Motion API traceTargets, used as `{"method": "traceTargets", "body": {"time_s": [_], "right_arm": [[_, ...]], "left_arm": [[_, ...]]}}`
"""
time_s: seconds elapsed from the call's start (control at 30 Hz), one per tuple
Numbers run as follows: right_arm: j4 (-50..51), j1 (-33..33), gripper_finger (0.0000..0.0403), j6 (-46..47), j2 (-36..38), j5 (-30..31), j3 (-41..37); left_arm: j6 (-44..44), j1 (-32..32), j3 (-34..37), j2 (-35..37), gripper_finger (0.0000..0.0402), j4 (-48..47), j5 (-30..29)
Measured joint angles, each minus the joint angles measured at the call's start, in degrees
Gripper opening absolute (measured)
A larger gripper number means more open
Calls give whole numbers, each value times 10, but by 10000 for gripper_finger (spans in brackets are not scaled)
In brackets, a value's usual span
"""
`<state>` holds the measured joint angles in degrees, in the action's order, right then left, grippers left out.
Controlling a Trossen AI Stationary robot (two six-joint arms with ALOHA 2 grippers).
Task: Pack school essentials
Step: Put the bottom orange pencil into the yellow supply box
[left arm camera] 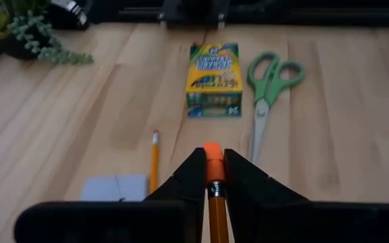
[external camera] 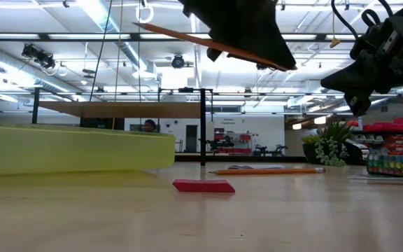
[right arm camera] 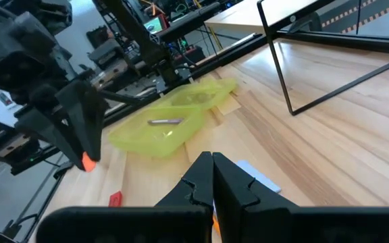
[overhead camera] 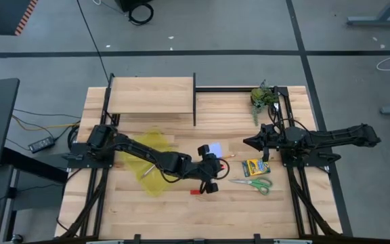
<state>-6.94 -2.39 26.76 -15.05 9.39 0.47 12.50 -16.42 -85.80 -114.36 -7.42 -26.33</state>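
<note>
My left gripper (left arm camera: pixel 213 163) hangs over the table's middle, shut on an orange pencil (external camera: pixel 187 36). Below it a red eraser (external camera: pixel 203 185) lies flat on the wood. A second orange pencil (left arm camera: pixel 154 160) lies beside the pale blue note pad (left arm camera: pixel 115 187). Beyond them lie the crayon box (left arm camera: pixel 213 79) and the green-handled scissors (left arm camera: pixel 269 82). The yellow pouch (right arm camera: pixel 167 125) lies open toward the left, a thin pencil (right arm camera: pixel 165 121) in it. My right gripper (right arm camera: pixel 213 165) waits shut at the right, just beyond the crayon box. My left gripper pinches the orange pencil between its two fingers close to the orange eraser end (left arm camera: pixel 213 152), which sticks out just past the fingertips. The pencil lies along the fingers. It is lifted clear of the table, slanting, its long shaft (external camera: pixel 166 31) rising back behind the gripper.
A leafy plant (overhead camera: pixel 263 96) stands at the far right corner. A low wooden shelf on a black frame (overhead camera: pixel 151 95) takes up the far left. Bare wood lies along the near edge, in front of the eraser (overhead camera: pixel 195 192) and scissors (overhead camera: pixel 252 183).
</note>
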Motion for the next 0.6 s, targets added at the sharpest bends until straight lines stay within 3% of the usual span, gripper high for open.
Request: {"method": "traceTargets", "body": {"time_s": [0.6], "right_arm": [[11, 0, 10, 0, 0, 0, 0]], "left_arm": [[-9, -21, 0, 41, 42, -155, -10]]}}
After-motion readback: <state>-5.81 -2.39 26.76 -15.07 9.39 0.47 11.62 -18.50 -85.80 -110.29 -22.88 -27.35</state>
